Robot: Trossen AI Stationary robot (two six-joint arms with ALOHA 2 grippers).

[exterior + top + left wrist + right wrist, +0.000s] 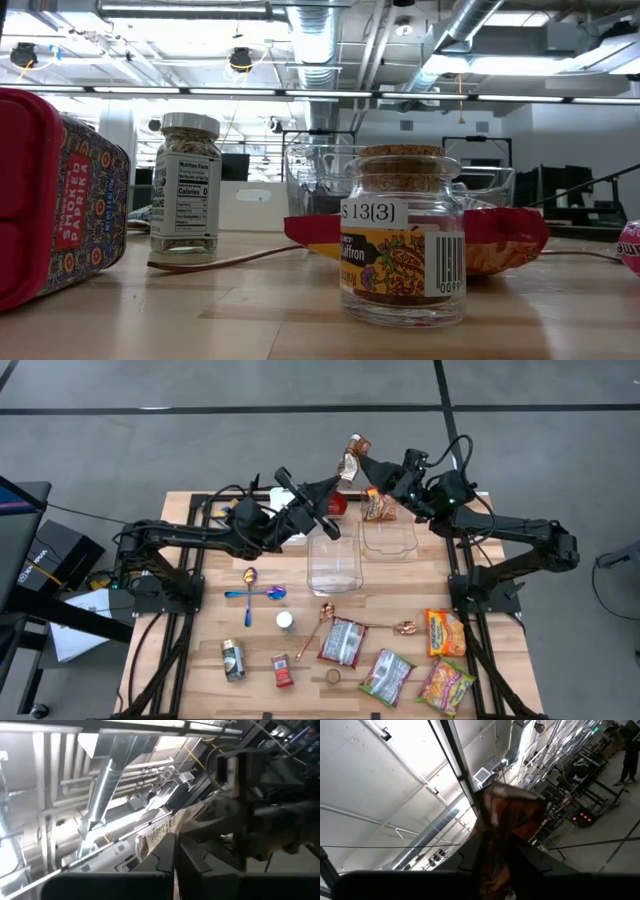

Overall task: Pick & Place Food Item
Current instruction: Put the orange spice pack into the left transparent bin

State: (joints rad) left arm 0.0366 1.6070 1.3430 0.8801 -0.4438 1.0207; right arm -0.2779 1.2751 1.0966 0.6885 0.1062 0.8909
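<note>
Light, floppy, crinkly packet point(351, 460) pinched between right hand point(362, 462) and left hand point(338, 481) above worktop point(300, 650); likely slippery, best gripped by its sealed edge.

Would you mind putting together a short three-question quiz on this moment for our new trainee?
1. True or false: both grippers, left gripper and right gripper, meet at the brown snack packet held up above the table's far edge.
2. Multiple choice: what already lies in the clear tub on the right? A) a spoon B) an orange snack bag C) a jar
3. Fill in: in the low view, the nearest thing is a cork-topped glass ____.

Key: 1 true; 2 B; 3 jar.
</note>
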